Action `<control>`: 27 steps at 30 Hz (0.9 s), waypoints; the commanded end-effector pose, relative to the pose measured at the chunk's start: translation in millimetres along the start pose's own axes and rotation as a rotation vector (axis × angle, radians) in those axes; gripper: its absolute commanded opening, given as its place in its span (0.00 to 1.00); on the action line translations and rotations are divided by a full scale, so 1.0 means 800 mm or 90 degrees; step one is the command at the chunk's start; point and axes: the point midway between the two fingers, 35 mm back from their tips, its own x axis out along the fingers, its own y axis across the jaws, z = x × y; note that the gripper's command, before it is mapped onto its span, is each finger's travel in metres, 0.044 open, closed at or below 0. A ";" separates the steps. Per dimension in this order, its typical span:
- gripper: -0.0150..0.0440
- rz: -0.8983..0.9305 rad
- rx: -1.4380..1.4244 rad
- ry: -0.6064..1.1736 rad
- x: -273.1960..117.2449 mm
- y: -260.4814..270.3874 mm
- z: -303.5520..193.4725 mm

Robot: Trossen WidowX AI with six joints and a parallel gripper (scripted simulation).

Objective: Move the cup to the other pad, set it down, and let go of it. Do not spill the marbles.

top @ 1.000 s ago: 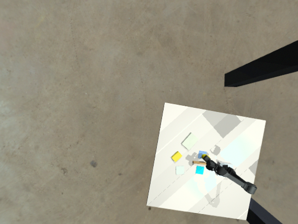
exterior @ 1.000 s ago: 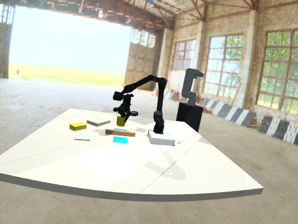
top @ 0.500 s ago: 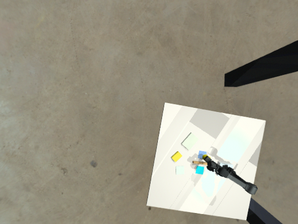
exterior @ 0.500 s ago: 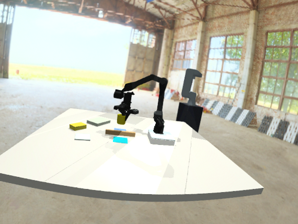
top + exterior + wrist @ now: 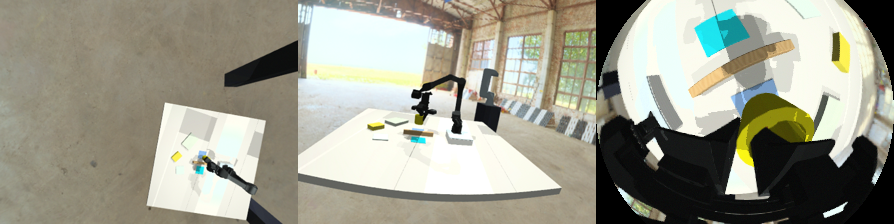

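Cup: the yellow cup [image 5: 419, 119] hangs just above the table [image 5: 455, 172], over the pale blue pad [image 5: 417, 129]; in the wrist view it [image 5: 770, 125] sits upright between the black fingers, its rim toward the lens.
Fingers: closed nearly all the way and clamped on the cup's wall; the gripper [image 5: 423, 115] reaches down from above, and from overhead [image 5: 206, 160] it covers most of the cup [image 5: 204, 157].
Pads: the cyan pad [image 5: 418, 140] lies on the near side of the wooden bar [image 5: 418, 133], the pale blue pad on the far side; both show again in the wrist view, cyan [image 5: 720, 32] beyond the bar [image 5: 739, 64], pale blue [image 5: 752, 102] right under the cup.
Room to move: the bar lies across the way between the two pads, low and flat on the table. The yellow block [image 5: 376, 126], the grey-green slab [image 5: 396, 121] and the white tile [image 5: 380, 136] lie well off to the right of the cup in the wrist view. The table edges are far from the cup.
Hard to see: marbles cannot be made out in any view; the cup's interior is dark in the wrist view. The cup's base is hidden by its own body there, and from overhead the pale blue pad [image 5: 202, 154] is partly covered.
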 end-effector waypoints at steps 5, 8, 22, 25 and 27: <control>0.25 0.001 0.001 -0.002 0.000 0.010 0.016; 0.25 0.001 0.001 -0.003 0.000 0.014 0.023; 0.25 0.001 0.000 -0.004 -0.002 0.030 0.053; 0.25 0.001 0.000 -0.005 -0.002 0.033 0.060; 0.25 0.002 0.000 -0.005 -0.003 0.036 0.064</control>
